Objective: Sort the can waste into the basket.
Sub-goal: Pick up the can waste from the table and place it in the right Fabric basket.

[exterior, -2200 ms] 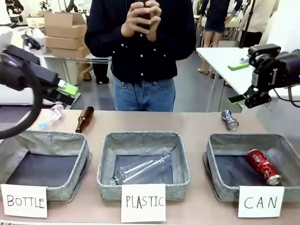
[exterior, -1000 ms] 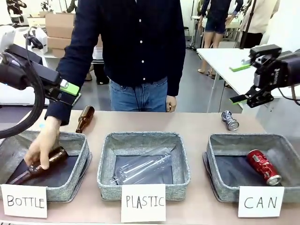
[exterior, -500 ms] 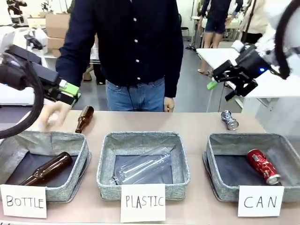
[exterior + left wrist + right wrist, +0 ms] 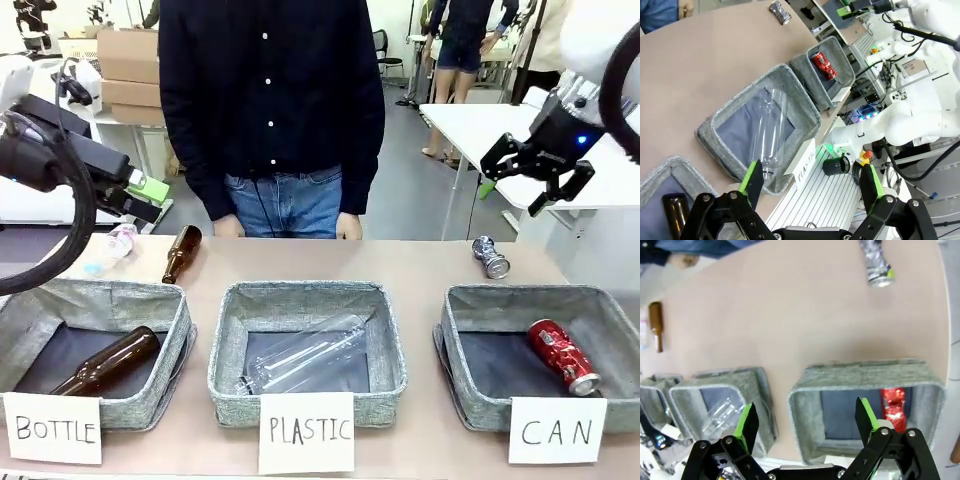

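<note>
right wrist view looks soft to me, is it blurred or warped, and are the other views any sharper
Right wrist view: soft all over, the silver can smeared, the table edge bowed by the wide lens. Left wrist view: crisper, the clear bottle glinting. Front view: sharp, the CAN card easy to read.

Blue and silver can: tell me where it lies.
Front view: the blue and silver can lies on the table at the right, just beyond the far rim of the CAN basket.

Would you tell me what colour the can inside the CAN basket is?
The can is red with white marks, clearest in the front view.
</note>
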You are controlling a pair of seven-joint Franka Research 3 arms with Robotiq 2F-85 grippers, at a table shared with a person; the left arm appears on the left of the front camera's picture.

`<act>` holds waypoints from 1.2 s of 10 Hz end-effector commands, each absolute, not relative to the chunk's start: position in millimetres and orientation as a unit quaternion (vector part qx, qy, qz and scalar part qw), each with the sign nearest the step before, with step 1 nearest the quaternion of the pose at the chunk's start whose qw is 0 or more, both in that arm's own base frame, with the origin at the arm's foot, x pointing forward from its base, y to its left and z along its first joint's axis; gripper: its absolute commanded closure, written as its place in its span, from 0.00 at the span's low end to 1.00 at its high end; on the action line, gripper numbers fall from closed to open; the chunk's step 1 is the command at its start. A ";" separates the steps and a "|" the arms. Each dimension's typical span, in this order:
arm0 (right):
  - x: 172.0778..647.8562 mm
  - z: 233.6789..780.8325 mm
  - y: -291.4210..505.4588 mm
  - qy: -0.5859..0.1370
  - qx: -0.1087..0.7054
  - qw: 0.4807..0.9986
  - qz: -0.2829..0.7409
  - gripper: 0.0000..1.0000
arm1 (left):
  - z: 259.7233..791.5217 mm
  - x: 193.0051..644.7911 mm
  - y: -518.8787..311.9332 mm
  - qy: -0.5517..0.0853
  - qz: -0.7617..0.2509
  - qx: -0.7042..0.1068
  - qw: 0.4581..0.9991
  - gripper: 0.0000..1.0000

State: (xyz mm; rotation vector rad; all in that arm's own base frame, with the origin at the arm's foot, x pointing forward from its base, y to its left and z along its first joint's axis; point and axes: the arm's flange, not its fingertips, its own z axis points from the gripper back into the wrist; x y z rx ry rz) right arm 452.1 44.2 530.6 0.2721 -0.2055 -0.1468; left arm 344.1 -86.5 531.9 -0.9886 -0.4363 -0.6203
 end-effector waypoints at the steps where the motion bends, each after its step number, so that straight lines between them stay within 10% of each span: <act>1: 448.1 536.3 44.7 -0.102 0.146 0.981 -0.079 0.00 | 531.8 345.9 -85.7 -0.210 -0.290 -0.464 0.810 0.00; 6: 589.4 417.9 29.7 -0.080 -0.002 0.972 -0.220 0.00 | 531.8 345.9 -85.7 -0.210 -0.290 -0.464 0.810 0.00; 12: 641.4 316.6 1.8 -0.101 -0.051 0.966 -0.232 0.00 | 531.8 345.9 -85.7 -0.210 -0.290 -0.464 0.810 0.00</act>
